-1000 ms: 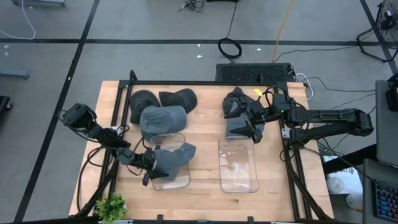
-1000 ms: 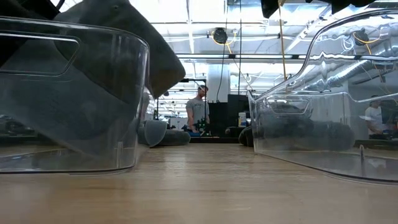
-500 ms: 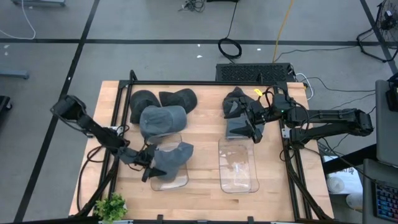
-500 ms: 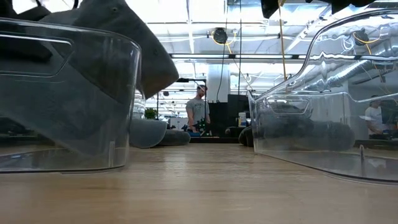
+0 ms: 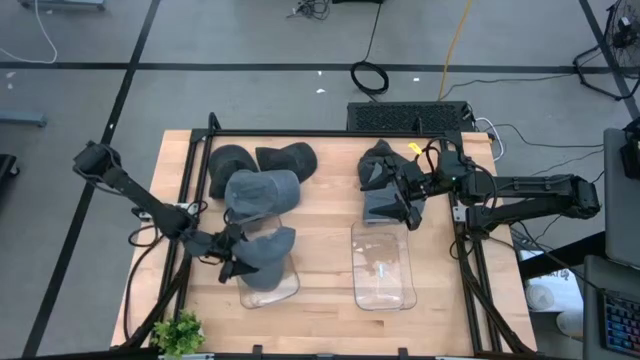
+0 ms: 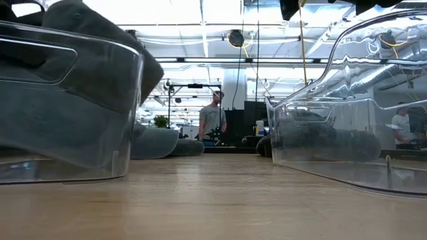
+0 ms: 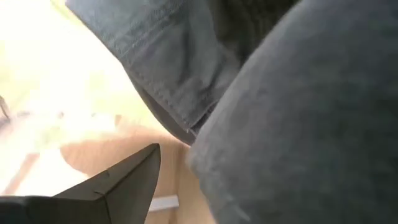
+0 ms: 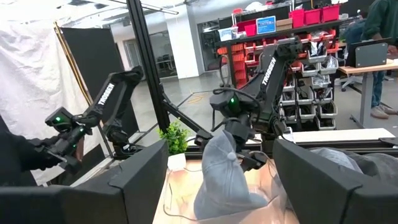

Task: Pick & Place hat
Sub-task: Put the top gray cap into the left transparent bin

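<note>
Left gripper (image 5: 226, 257) sits at the near-left edge of the left bin (image 5: 272, 288), fingers spread wide, holding nothing we can make out. The hat (image 5: 264, 252) lies in that bin, crown bulging above the rim; from table level it fills the bin and overtops the wall. From the gripper the hat lies just to the table-centre side, right against the fingertips; whether they touch we cannot tell. Its long axis runs aslant on the table, at an angle to the left forearm.

We judge this hat placed, so the arm's next move is a retreat along its own line, away from the bin.

Right gripper (image 5: 406, 200) hangs over the right hat pile (image 5: 383, 205), fingers partly apart, nothing between them. The right bin (image 5: 381, 266) stands nearest it. More hats (image 5: 262, 192) lie behind the left bin.
</note>
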### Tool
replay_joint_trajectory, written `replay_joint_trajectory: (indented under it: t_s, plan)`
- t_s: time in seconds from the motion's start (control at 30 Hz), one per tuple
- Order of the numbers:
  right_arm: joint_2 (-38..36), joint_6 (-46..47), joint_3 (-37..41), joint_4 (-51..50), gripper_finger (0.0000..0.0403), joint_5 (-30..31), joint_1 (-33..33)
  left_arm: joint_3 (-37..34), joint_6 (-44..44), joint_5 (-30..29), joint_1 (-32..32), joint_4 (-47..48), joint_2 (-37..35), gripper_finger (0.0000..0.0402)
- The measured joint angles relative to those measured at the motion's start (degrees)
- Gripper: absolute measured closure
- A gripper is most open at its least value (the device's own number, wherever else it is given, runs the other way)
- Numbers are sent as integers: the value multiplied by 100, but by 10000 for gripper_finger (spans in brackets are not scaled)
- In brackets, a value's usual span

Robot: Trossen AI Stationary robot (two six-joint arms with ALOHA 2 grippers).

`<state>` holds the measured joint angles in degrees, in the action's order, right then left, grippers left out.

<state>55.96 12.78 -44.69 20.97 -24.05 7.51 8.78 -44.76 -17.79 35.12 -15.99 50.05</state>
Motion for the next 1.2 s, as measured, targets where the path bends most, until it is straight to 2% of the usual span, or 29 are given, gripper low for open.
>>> replay_joint_trajectory:
  t_s: [0.1,0.3,0.47,0.57,0.73,0.97,1.2]
  plan:
    - [0,2,0,0,124,0,0,0,-497,225,-87,428,-351,55]
    - [0,2,0,0,124,0,0,226,-1569,1058,-425,1218,-825,55]
    - [0,1,0,-1,124,0,0,814,-2206,1762,-789,2542,-898,55]
    - [0,0,0,-10,124,0,0,1229,-2056,1742,-867,3237,-882,55]
    - [0,0,0,-26,124,0,-2,1846,-1529,1627,-883,3659,-886,55]
    - [0,1,6,-20,124,-2,-2,2545,-1667,1694,-883,5411,-884,55]
    - [0,29,241,94,124,-2,-2,2997,-2136,1124,-883,6686,-882,55]
